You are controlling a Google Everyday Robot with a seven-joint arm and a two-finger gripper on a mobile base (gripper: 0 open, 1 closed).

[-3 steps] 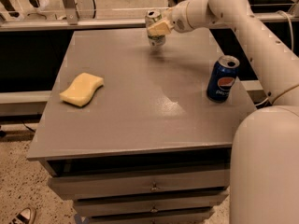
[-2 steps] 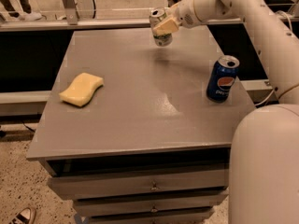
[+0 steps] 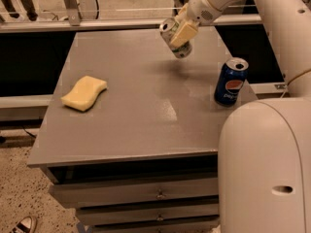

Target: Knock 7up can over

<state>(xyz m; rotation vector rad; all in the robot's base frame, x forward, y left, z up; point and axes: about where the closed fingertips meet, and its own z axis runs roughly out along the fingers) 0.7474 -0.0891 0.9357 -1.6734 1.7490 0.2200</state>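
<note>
The 7up can [image 3: 171, 32] is silver-white with green markings. It is at the far middle of the grey table [image 3: 141, 110], tilted with its silver top leaning up and to the left, and its base seems lifted off the surface. My gripper [image 3: 183, 33] comes in from the upper right and is shut on the can. One cream finger [image 3: 184, 32] lies across the can's near side; the other finger is hidden behind it.
A dark blue Pepsi can [image 3: 231, 81] stands upright near the table's right edge. A yellow sponge [image 3: 84, 92] lies at the left. My white arm and base [image 3: 265, 164] fill the right foreground. Drawers [image 3: 146, 193] sit under the table top.
The can has gone from nearly upright to clearly tilted. The gripper and can have shifted slightly toward the right and nearer.
</note>
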